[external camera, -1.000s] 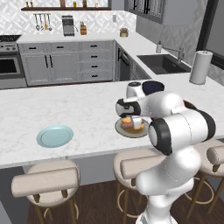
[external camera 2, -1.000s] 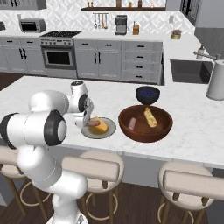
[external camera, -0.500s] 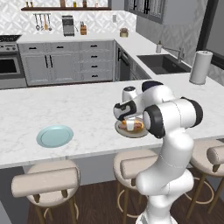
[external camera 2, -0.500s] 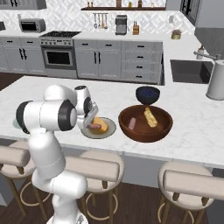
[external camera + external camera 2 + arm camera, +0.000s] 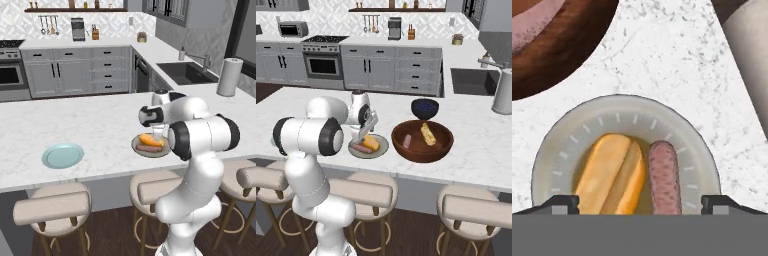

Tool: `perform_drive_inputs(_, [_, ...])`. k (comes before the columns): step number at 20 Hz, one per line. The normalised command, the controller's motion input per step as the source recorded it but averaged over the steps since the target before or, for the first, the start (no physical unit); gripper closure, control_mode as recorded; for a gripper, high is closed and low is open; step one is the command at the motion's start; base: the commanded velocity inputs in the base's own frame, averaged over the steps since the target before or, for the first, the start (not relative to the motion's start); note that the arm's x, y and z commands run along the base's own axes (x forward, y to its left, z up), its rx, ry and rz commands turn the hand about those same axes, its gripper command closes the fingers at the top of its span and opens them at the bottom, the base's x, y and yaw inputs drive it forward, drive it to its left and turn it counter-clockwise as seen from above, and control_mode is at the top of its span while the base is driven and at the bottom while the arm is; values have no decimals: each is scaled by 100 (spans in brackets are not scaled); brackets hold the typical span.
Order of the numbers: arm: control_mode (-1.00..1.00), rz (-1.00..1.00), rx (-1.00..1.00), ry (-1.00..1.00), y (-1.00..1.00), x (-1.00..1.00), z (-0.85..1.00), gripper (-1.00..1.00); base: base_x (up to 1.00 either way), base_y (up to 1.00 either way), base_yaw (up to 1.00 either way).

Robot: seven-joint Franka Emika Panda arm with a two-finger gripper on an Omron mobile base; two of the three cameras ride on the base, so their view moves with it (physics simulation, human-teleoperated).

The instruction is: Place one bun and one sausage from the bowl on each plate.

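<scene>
My pincer (image 5: 640, 202) hangs open over the grey plate (image 5: 557, 150), where a bun (image 5: 612, 175) and sausage (image 5: 664, 177) lie together. On the white marble counter (image 5: 30, 130), the bowl (image 5: 422, 141) sits at the plate's 3 o'clock and the blue plate (image 5: 62, 155) well apart at 9. Grey cabinets (image 5: 75, 72) line the back wall.

Golden bun (image 5: 612, 172), pink sausage (image 5: 664, 177), grey plate (image 5: 572, 135), reddish-brown bowl (image 5: 441, 147).

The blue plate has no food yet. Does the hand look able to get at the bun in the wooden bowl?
Probably yes: the hand is open above the grey plate, beside the bowl, and the bun lies uncovered.
</scene>
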Motion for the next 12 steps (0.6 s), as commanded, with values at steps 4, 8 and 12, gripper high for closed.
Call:
perform_drive_inputs(4, [-100,-46,27,31,-100,0,70,-100,0,0,0])
perform_drive_inputs(8, [-100,-16,19,20,-100,13,51,-100,0,0,0])
perform_drive_inputs(12, [-100,83,-1,0,-22,-5,9,-100,0,0,0])
